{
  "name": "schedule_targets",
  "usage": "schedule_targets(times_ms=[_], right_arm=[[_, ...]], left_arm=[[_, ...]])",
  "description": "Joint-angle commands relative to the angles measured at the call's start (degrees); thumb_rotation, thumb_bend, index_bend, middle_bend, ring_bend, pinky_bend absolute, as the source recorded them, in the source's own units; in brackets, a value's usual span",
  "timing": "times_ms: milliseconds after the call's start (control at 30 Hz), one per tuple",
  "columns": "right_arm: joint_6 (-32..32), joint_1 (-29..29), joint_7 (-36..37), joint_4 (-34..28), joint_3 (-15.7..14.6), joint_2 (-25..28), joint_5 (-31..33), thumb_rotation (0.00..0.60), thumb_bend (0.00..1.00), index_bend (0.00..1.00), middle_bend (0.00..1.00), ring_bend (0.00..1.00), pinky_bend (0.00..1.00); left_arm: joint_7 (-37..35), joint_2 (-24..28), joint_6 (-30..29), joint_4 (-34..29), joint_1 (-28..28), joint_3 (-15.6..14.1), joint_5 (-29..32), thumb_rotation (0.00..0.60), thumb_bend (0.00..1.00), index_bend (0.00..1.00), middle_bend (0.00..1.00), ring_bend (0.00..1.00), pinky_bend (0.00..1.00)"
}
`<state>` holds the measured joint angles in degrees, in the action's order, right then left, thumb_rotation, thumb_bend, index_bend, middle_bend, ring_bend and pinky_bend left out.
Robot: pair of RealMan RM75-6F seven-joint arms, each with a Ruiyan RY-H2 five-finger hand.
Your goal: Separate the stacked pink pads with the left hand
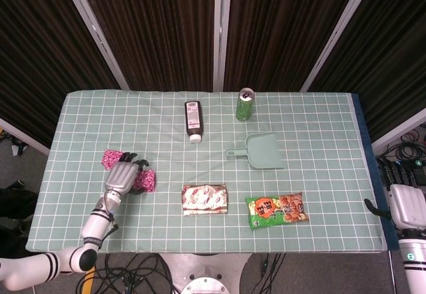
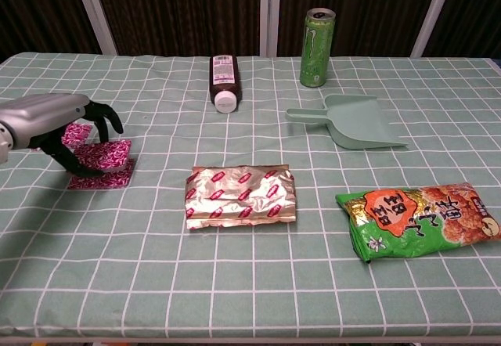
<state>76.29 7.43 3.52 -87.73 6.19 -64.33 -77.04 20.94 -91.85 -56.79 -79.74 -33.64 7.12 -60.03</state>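
My left hand [image 1: 122, 176] [image 2: 52, 118] is at the table's left side, its dark fingers [image 2: 103, 117] curled over a pink patterned pad [image 2: 106, 153] [image 1: 146, 180]. It pinches this pad between thumb and fingers and holds it tilted, raised at the back. Under it another pink pad [image 2: 103, 179] lies flat on the cloth, showing at the front. A further pink pad [image 1: 112, 156] [image 2: 77, 133] lies behind the hand. My right hand [image 1: 405, 203] hangs off the table's right edge, holding nothing.
On the green checked tablecloth [image 1: 313, 147] lie a silver foil packet [image 1: 205, 199] [image 2: 240, 195], a green snack bag [image 1: 277, 210] [image 2: 419, 218], a green dustpan [image 1: 257, 150] [image 2: 352, 120], a brown bottle on its side [image 1: 193, 120] [image 2: 222, 79] and an upright green can [image 1: 245, 104] [image 2: 315, 47].
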Motion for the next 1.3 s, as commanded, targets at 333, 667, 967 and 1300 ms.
schedule_targets(times_ms=[333,667,967,1300], right_arm=[[0.1,-0.1,0.3,-0.1,0.1,0.3,0.1,0.6,0.15,0.0,0.05,0.0,0.0],[0.0,-0.3,1.4,0.4,0.2,0.5,0.2,0.6,0.15,0.0,0.05,0.0,0.0],[-0.5,-0.2,1.7,1.0,0.2,0.2,0.6,0.6,0.15,0.0,0.05,0.0,0.0],[-0.7,0.0,1.3,1.3,0.0,-0.4,0.4,0.6,0.15,0.0,0.05,0.0,0.0]], left_arm=[[2.6,-1.1,3.7,1.9,-5.6,4.1,2.4,0.6,0.27,0.3,0.47,0.12,0.09],[1.7,-5.6,5.3,8.0,-9.4,5.6,2.8,0.6,0.21,0.2,0.16,0.06,0.09],[-1.8,-4.7,3.1,9.2,-7.9,4.6,0.0,0.6,0.16,0.14,0.04,0.03,0.09],[-0.5,2.9,-0.8,1.0,-4.5,3.4,-0.2,0.6,0.16,0.14,0.09,0.03,0.09]])
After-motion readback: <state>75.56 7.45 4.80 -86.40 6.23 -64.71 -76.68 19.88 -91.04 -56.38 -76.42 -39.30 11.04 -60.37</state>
